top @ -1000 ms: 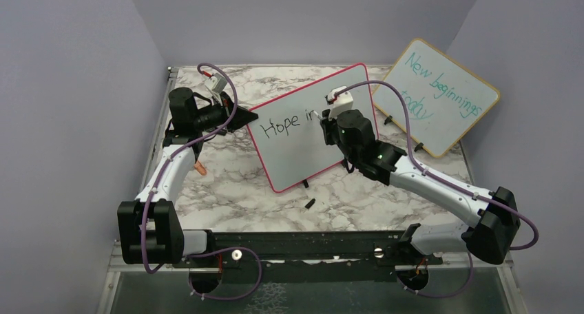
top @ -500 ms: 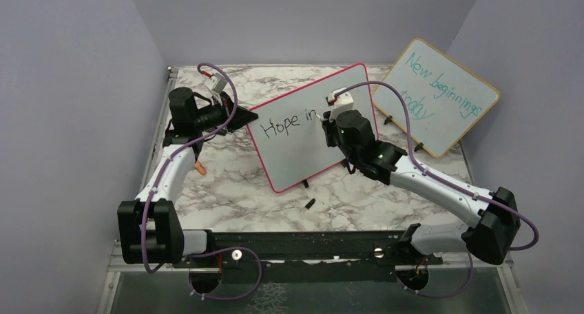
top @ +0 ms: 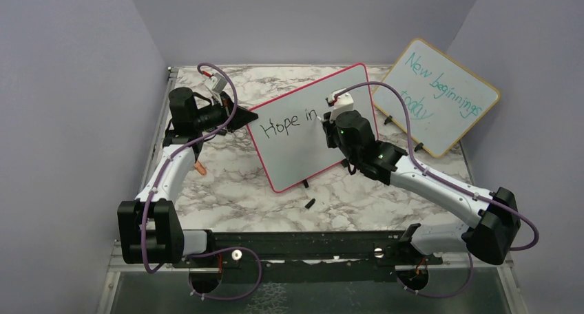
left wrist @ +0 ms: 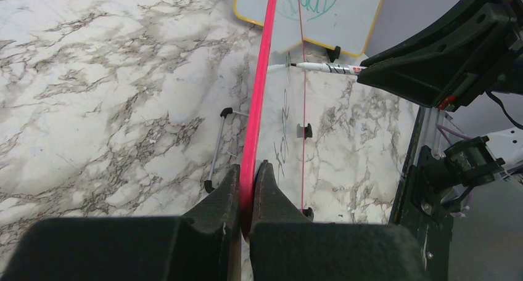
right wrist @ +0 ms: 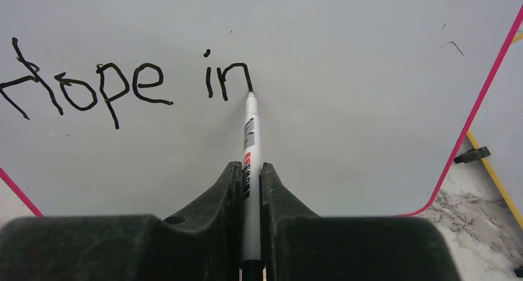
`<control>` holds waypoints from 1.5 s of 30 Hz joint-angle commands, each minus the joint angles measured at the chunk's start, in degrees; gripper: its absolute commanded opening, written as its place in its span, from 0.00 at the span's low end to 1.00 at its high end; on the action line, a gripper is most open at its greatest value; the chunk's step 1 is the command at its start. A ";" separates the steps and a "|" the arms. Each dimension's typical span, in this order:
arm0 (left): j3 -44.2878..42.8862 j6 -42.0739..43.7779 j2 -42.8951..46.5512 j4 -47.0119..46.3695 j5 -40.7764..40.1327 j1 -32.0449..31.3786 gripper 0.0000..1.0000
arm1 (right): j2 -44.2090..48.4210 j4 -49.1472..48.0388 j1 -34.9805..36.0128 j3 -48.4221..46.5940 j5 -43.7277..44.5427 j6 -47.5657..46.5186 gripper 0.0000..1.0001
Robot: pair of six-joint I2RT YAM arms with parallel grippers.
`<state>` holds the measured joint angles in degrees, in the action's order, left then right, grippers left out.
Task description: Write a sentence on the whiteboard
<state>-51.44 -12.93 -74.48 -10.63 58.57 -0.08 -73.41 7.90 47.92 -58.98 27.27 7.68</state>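
The whiteboard [top: 303,155], pink-framed, stands tilted in the middle of the table. My left gripper [left wrist: 248,167] is shut on its pink left edge [left wrist: 262,77]. The sentence [right wrist: 117,87] reads "Hope in" in black along the top line. A white marker [right wrist: 249,139] is held in my right gripper [right wrist: 249,167], which is shut on its barrel. Its tip touches the board at the foot of the "n". From above, my right gripper [top: 329,121] sits against the board just right of the writing [top: 289,123].
A wooden-framed board [top: 441,97] with teal writing leans at the back right, close behind the whiteboard's right edge. A small black cap [top: 310,204] lies on the marble in front of the whiteboard. A small orange object [top: 200,168] lies by the left arm.
My right gripper has shifted slightly right and down along the board with the marker, ending at the last stroke of the "n". The left arm and the board have not moved.
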 commanded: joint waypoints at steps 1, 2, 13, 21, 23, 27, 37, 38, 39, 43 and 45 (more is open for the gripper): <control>2.14 8.97 -2.25 6.24 -3.72 -0.89 0.00 | 0.23 2.25 -0.36 -0.70 -1.25 0.92 0.01; 2.13 8.93 -2.25 6.26 -3.79 -0.89 0.00 | 0.24 2.22 -0.30 -0.82 -1.24 0.86 0.01; 2.13 8.79 -2.30 6.29 -4.10 -0.89 0.00 | 3.63 -0.06 -0.31 -0.33 -1.17 0.46 0.01; 2.13 8.72 -2.34 6.25 -4.07 -0.89 0.00 | 5.48 -0.63 -0.56 0.05 0.60 -1.61 0.01; 2.13 8.66 -2.29 6.30 -3.99 -0.89 0.00 | 5.98 -0.74 -1.31 0.27 0.36 -1.85 0.01; 2.11 8.63 -2.27 6.32 -4.00 -0.89 0.00 | 6.77 -1.86 -2.65 1.12 -0.46 -2.82 0.01; 2.13 8.71 -2.20 6.32 -3.90 -0.89 0.00 | 6.68 -3.19 -6.27 1.74 -3.84 -3.37 0.01; 2.13 8.64 -2.19 6.28 -3.90 -0.89 0.00 | 6.48 -3.42 -6.53 1.93 -4.07 -3.39 0.01; 2.21 8.70 -2.16 6.31 -3.90 -0.89 0.00 | 6.36 -3.71 -6.71 2.07 -4.28 -3.38 0.01; 2.15 8.70 -2.19 6.27 -3.90 -0.89 0.00 | 6.34 -4.12 -6.95 2.32 -5.30 -3.42 0.01; 2.13 8.67 -2.26 6.26 -3.90 -0.89 0.00 | 6.14 -4.15 -7.09 2.33 -5.42 -3.53 0.01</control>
<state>-51.53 -12.93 -74.48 -10.55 58.63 -0.08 -67.68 5.96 41.30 -57.52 23.83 4.89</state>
